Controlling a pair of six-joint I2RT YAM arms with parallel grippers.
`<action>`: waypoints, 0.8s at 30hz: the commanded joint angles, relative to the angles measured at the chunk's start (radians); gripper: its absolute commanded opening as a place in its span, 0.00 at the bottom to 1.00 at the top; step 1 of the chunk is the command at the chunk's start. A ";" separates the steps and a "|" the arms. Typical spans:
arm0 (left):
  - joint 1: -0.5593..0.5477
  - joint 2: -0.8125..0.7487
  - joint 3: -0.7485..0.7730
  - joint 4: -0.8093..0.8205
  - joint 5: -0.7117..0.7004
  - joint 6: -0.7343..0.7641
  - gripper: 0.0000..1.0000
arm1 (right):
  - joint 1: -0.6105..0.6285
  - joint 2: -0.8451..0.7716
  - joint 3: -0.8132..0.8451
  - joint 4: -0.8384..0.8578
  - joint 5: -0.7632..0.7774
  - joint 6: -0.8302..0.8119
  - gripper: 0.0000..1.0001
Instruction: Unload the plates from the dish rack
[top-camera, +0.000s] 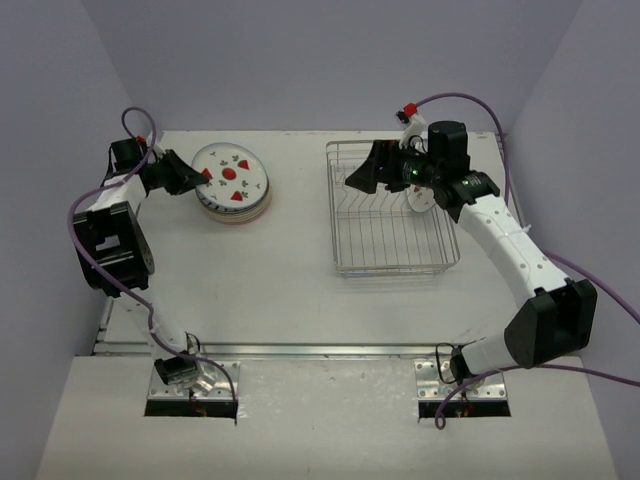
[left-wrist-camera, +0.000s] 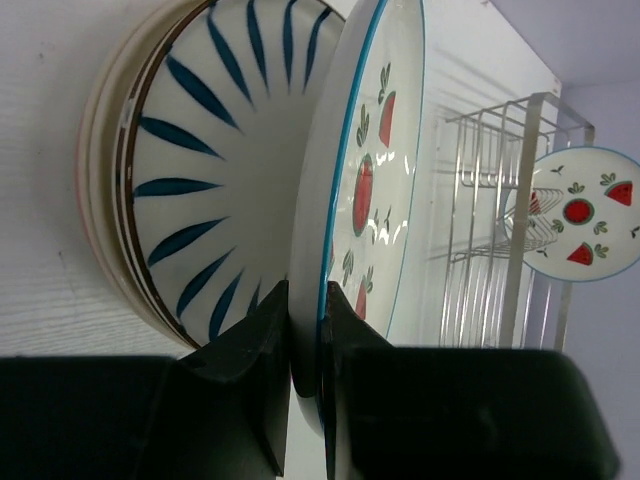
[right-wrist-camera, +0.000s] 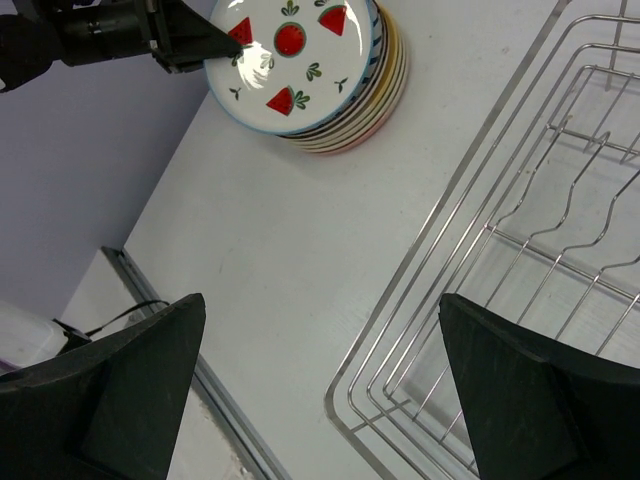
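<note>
Plates (top-camera: 232, 182), seen from above, lie stacked at the left of the surface (top-camera: 290, 290); the dish rack (top-camera: 390, 268) stands right. Left wrist view: the left hand (left-wrist-camera: 305, 335) pinches the top watermelon plate (left-wrist-camera: 375, 170) by its rim, over a blue-striped plate (left-wrist-camera: 215, 190); a second watermelon plate (left-wrist-camera: 585, 215) stands in the dish rack. Right wrist view: the right hand (right-wrist-camera: 322, 300) gapes wide, empty. Glazed ceramic likely handles stiff, slippery, chip-prone; take the rim.

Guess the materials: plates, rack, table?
Plates: likely glazed ceramic, glossy, with bright glare spots on the printed face and a thick rounded rim.
Rack: metal wire, chrome or stainless by its look; it is thin, silver and reflective.
Table: matte white and faintly textured. It could be laminate or painted board; I cannot tell which.
</note>
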 joint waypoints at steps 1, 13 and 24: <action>0.002 -0.002 0.075 0.045 0.017 0.008 0.00 | 0.003 -0.028 0.004 0.015 0.008 -0.025 0.99; 0.001 -0.010 0.106 -0.032 -0.124 0.110 0.58 | 0.003 -0.030 0.005 0.012 0.009 -0.030 0.99; -0.064 -0.126 0.055 -0.072 -0.522 0.330 0.83 | 0.004 -0.037 0.025 -0.023 0.165 -0.080 0.99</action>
